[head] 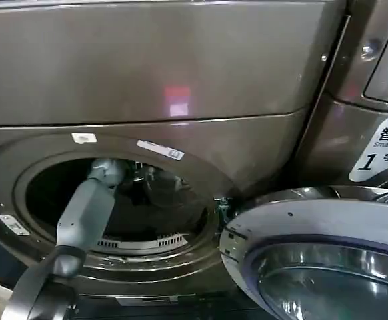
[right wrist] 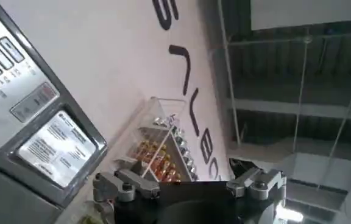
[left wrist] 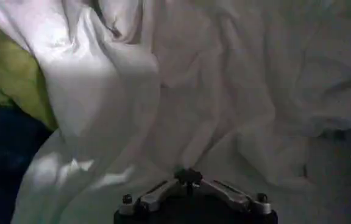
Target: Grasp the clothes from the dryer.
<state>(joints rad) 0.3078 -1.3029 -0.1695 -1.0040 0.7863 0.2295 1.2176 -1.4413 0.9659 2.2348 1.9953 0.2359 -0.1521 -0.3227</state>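
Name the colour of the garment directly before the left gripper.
Pale grey-white clothes, seen best in the left wrist view.

Grey left arm [head: 84,213] with darker rounded joints; black, silver-linked wrist mounts.

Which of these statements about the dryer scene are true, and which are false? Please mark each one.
1. The left arm reaches through the round opening of the dryer. True.
2. The dryer door is closed. False: it hangs open on the right.
3. The left gripper faces mostly pale clothes. True.
4. The clothes are all one colour. False: a yellow-green piece and a dark piece lie beside the pale ones.
5. The right gripper holds a garment. False: it holds nothing.
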